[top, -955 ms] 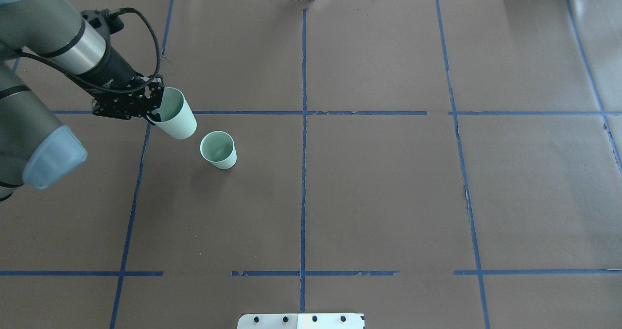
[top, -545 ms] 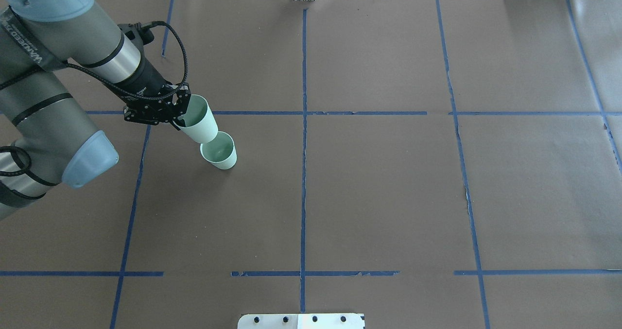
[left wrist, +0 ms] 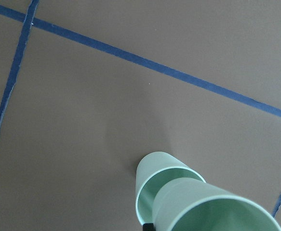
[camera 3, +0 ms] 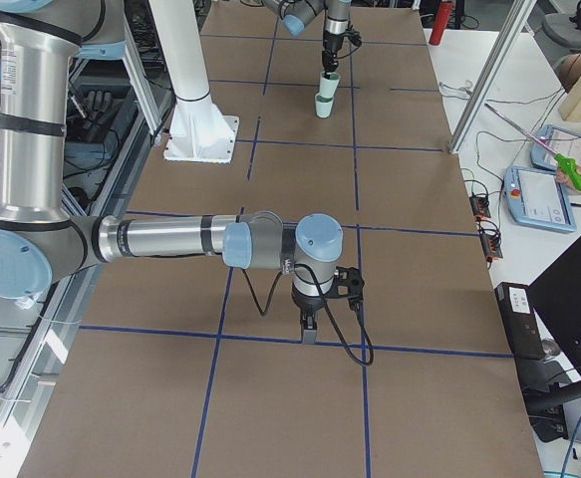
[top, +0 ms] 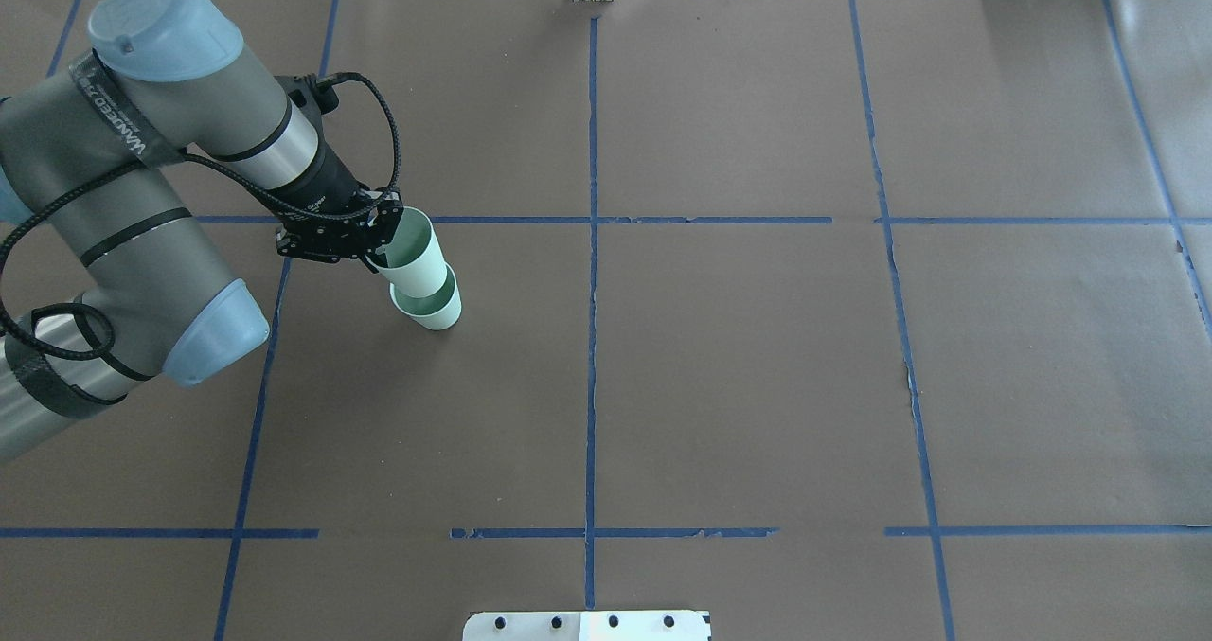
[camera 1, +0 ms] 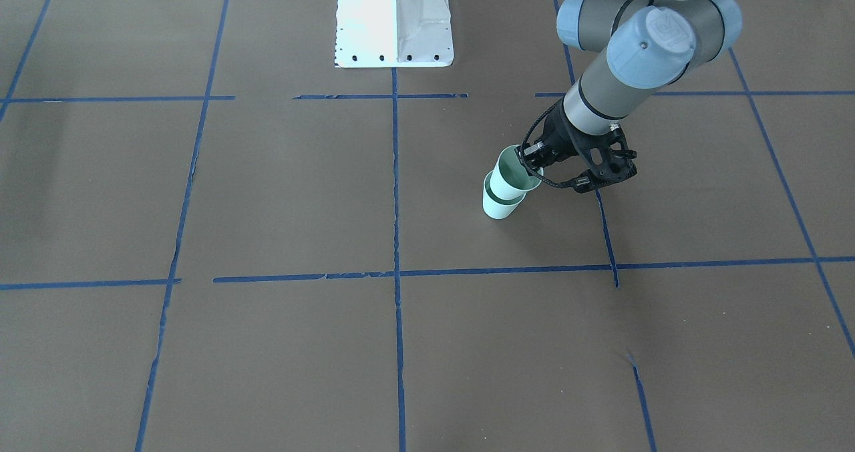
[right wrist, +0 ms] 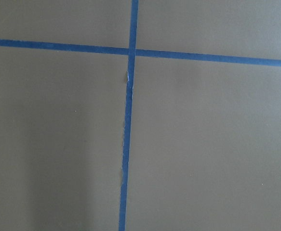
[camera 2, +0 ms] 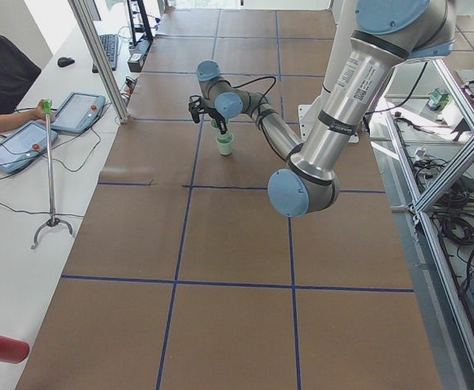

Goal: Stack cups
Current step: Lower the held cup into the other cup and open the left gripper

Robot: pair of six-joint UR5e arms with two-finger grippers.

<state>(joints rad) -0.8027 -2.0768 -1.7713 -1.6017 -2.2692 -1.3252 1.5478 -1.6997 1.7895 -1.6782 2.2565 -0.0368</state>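
left gripper (top: 381, 243): jaws pinched on rim of upper cup (top: 418, 258)
upper cup: tilted, base inside mouth of lower cup (top: 438, 311), most of its wall sticking out above
lower cup: upright on tabletop (top: 739, 366), robot's left half
right gripper (camera 3: 309, 334): low over tabletop by tape crossing (right wrist: 130, 52), well apart from cups; jaws wide or narrow, cannot tell

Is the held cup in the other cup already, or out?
Partly in: the held cup has its base below the rim of the standing cup; its upper wall shows above.
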